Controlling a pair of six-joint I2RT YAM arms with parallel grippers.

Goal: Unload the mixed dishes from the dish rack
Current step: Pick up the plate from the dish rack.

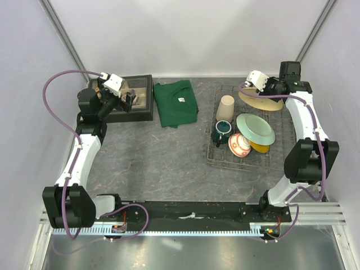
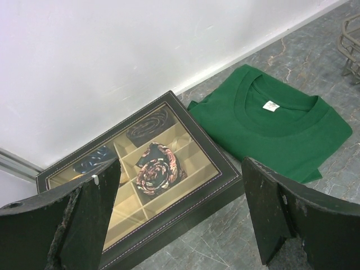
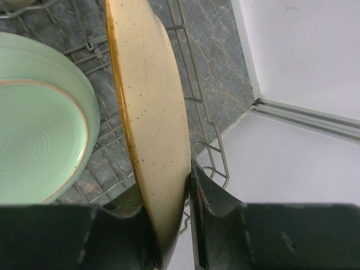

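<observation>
Two pincers: left pincer [image 2: 180,216] spread, right pincer [image 3: 171,225] pinching cream plate [image 3: 149,112]; small yellow plate [image 1: 260,148] seemingly mostly hidden.

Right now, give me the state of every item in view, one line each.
Right pincer, shut on the cream plate.
Cream plate, on edge, gripped over the dish rack's far end.
Left pincer, open, empty, above the black tray.
Pale green plate, tilted in rack.
Small yellow plate, under it, mostly hidden.
Beige tumbler, in rack.
Dark green mug, in rack, mouth down.
Red-and-white bowl, on its side in rack.
Green cloth, folded on table.
</observation>
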